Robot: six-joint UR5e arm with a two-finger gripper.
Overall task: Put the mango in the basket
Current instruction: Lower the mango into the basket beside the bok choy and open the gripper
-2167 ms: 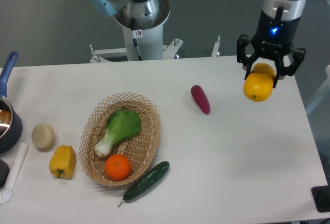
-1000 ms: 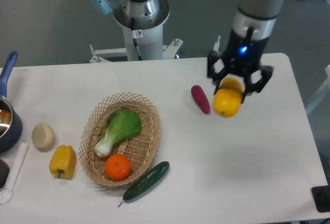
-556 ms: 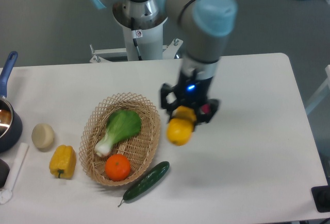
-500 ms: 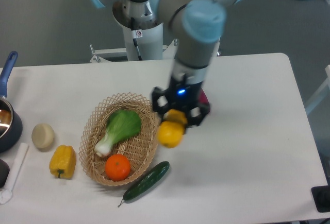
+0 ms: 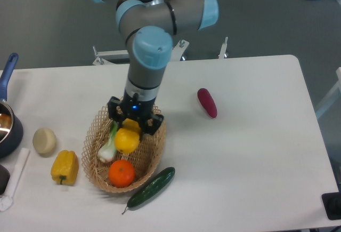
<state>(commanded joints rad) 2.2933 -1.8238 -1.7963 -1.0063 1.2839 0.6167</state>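
The glossy yellow-orange mango (image 5: 127,140) hangs over the middle of the oval wicker basket (image 5: 92,145), held between the black fingers of my gripper (image 5: 131,128), which is shut on it. Under the mango lies a green-and-white bok choy (image 5: 108,149), mostly hidden by the gripper and fruit. A round orange (image 5: 121,173) rests in the basket's near end.
A dark green cucumber (image 5: 151,188) lies against the basket's front right rim. A purple sweet potato (image 5: 207,102) lies to the right. Left of the basket are a yellow bell pepper (image 5: 64,167), a pale round potato (image 5: 44,141) and a blue pot (image 5: 7,125).
My gripper has carried the mango leftward from the table's right side, past the sweet potato, to a spot over the basket's middle. Nothing else has moved.
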